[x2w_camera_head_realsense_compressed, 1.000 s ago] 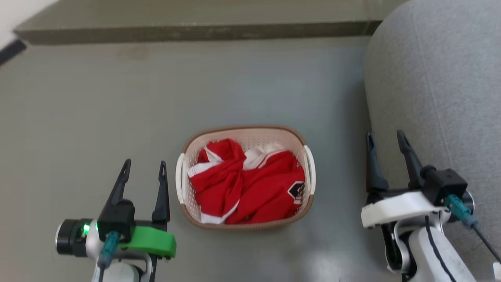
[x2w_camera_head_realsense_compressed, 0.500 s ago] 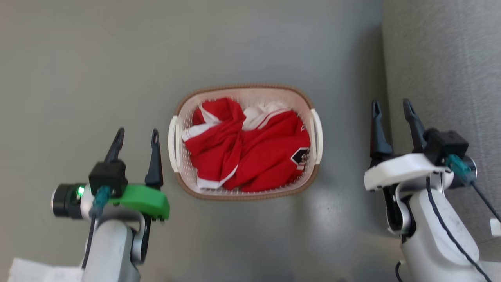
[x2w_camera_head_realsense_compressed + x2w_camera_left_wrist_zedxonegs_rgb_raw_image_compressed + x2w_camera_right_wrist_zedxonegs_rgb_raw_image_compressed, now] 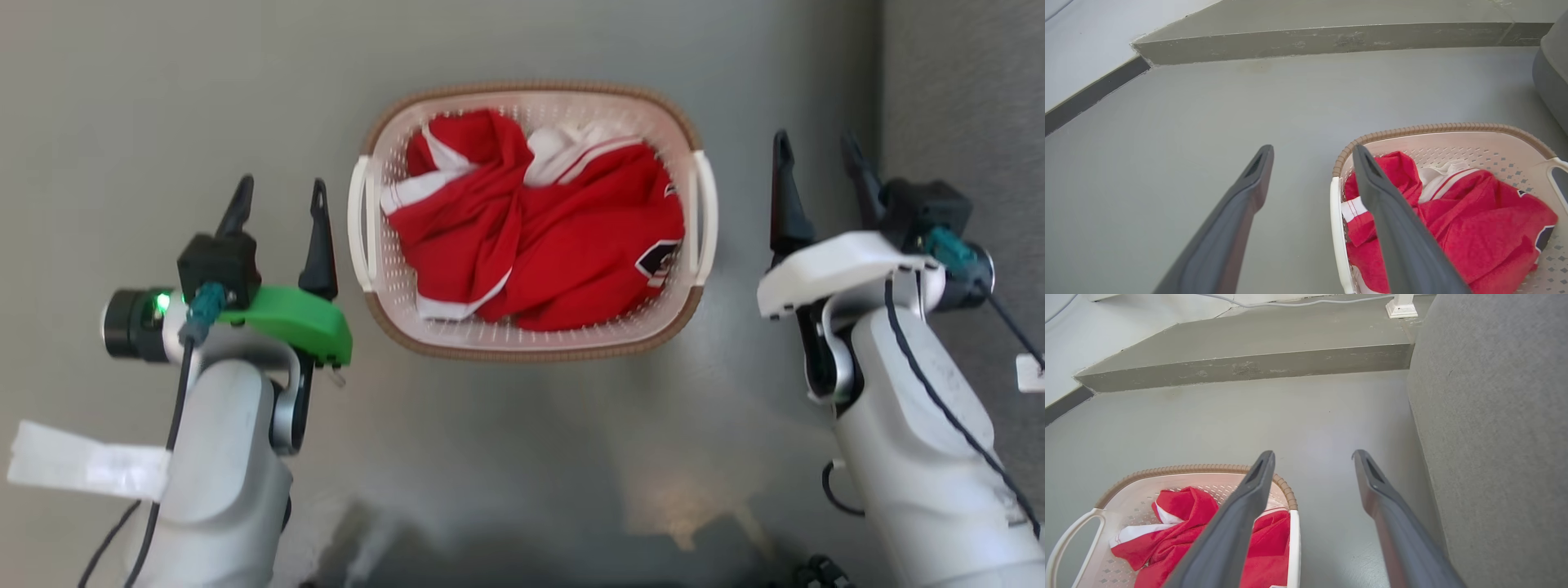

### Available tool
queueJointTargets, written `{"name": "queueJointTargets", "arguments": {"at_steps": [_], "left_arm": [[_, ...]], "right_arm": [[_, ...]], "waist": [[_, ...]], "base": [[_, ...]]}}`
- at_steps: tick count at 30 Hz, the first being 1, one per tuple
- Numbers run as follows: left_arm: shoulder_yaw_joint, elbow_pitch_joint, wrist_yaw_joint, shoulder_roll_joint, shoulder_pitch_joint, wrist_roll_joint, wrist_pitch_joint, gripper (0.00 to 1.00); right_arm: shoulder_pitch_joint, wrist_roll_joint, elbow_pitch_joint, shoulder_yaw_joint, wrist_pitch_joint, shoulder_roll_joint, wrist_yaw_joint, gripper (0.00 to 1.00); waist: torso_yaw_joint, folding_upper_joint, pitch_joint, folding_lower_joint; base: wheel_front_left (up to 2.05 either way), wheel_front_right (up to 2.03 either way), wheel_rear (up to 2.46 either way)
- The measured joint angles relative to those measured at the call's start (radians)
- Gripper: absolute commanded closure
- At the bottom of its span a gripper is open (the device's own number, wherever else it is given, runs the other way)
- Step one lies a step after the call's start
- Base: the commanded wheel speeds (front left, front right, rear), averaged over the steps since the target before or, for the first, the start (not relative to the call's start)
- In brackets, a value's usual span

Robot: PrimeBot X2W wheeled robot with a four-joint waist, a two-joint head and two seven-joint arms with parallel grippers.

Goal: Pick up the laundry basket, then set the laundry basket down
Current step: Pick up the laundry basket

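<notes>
The laundry basket (image 3: 531, 354), cream perforated plastic with a brown rim band, stands on the grey floor with red and white clothing (image 3: 539, 229) heaped inside. My left gripper (image 3: 282, 188) is open just outside its left white handle (image 3: 359, 220), touching nothing. My right gripper (image 3: 816, 143) is open a short way beyond the right handle (image 3: 706, 216), also empty. In the left wrist view, the left gripper (image 3: 1312, 151) has its right finger over the basket (image 3: 1433, 128) edge. In the right wrist view, the right gripper (image 3: 1313, 454) has the basket (image 3: 1180, 469) at lower left.
A grey upholstered piece of furniture (image 3: 963, 98) rises close beside my right gripper. A low concrete step (image 3: 1331, 38) crosses the floor beyond the basket, with a white wall and dark baseboard (image 3: 1090, 96) at the left. A white cable and a white foot (image 3: 1401, 306) lie on the step.
The head camera has tilted down and come closer, so the basket looks larger and higher. Both open grippers now sit level with the basket's handles, the right one nearer than before.
</notes>
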Motion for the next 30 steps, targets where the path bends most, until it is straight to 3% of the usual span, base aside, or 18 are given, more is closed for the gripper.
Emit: {"name": "queueJointTargets", "arguments": {"at_steps": [17, 30], "left_arm": [[-0.078, 0.101, -0.021, -0.009, -0.218, -0.063, 0.0, 0.0], [-0.141, 0.209, -0.034, -0.01, -0.243, -0.119, -0.001, 0.0]], "right_arm": [[-0.224, 0.007, 0.121, 0.027, 0.0, -0.007, 0.009, 0.0], [-0.261, 0.039, 0.193, 0.068, 0.0, -0.009, 0.019, 0.0]], "waist": [[0.032, 0.0, 0.248, 0.0], [0.042, 0.0, 0.318, -0.0001]], "base": [[0.0, 0.0, 0.0], [0.0, 0.0, 0.0]]}}
